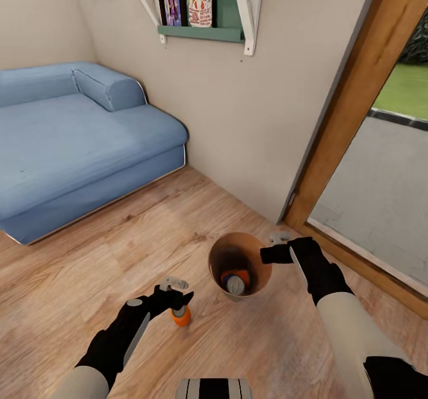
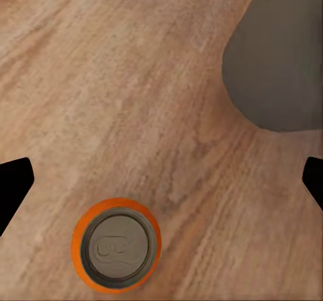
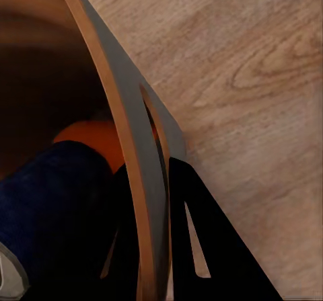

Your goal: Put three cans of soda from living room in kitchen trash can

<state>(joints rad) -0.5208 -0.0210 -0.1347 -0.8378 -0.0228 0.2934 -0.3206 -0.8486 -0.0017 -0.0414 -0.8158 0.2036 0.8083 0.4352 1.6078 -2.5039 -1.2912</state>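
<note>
The left gripper [image 1: 172, 301] is spread above an upright orange can of soda [image 1: 181, 316] on the wood floor [image 1: 119, 256], off centre between the fingers; an off-centre closure may tip it. The right gripper [image 1: 279, 250] is pinched on the rim of the tash can [image 1: 223, 250], holding two cans. A blue sofa [image 1: 77, 149] lies well apart; nothing obstructs.

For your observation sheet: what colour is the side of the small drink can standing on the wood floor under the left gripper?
Orange, with a silver top; the small cylindrical can shows best in the left wrist view.
</note>
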